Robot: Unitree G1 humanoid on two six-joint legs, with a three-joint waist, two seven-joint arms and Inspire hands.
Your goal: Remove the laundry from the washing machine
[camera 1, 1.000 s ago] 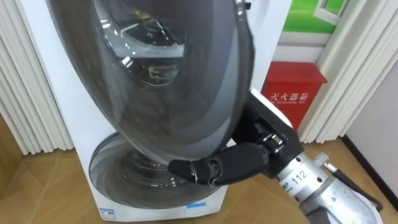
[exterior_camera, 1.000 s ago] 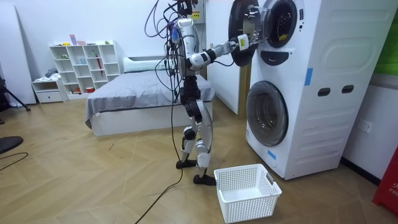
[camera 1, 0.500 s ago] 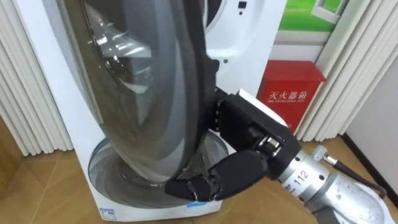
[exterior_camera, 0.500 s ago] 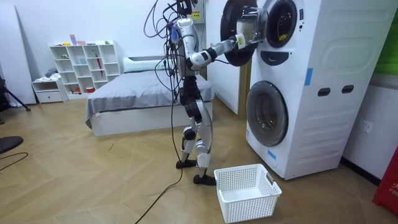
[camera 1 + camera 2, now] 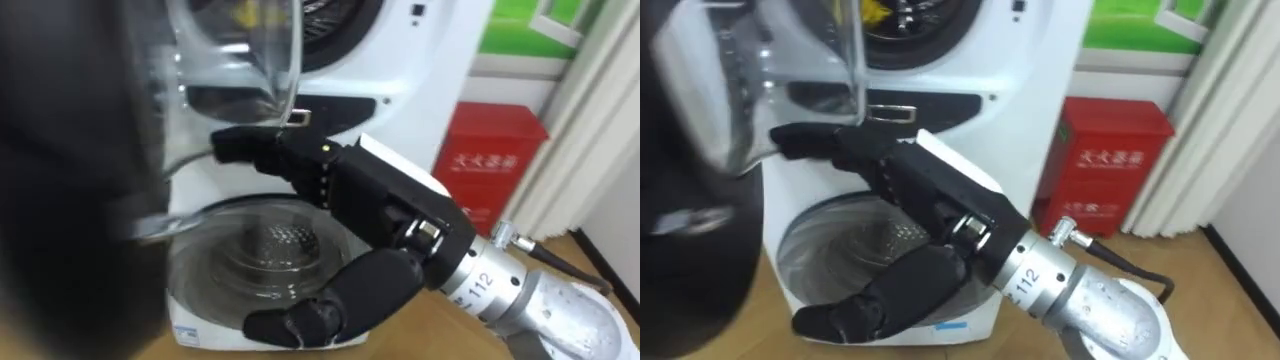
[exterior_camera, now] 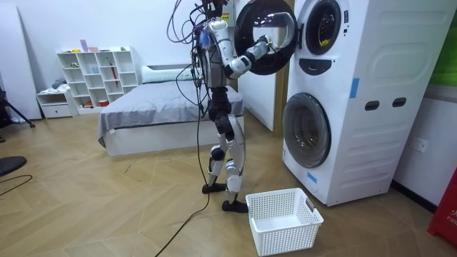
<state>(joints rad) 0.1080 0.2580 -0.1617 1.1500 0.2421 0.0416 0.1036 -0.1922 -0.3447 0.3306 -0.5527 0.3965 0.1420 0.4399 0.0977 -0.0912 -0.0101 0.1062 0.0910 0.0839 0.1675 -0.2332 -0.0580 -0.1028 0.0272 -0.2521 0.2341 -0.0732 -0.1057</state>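
Observation:
The upper washing machine's round door (image 6: 264,44) stands swung wide, its dark rim (image 5: 70,190) and glass bowl (image 5: 235,60) close on my left. My right hand (image 5: 370,200) is open, straight fingers (image 5: 250,150) lying against the door's inner side, thumb (image 5: 320,310) spread below. In the right eye view the same right hand (image 5: 930,195) reaches to the glass. The upper drum opening (image 5: 335,20) is uncovered, with something yellow (image 5: 875,10) inside it. I stand in front of the stacked machines (image 6: 343,100).
The lower washer's shut door (image 5: 270,255) sits under my hand. A white laundry basket (image 6: 283,220) stands on the floor by my feet. A red box (image 5: 495,150) is right of the machines, and a bed (image 6: 153,114) is behind me.
The upper door has swung from half open to wide open toward my left. My right hand followed it, leftward, and the drum opening is now exposed.

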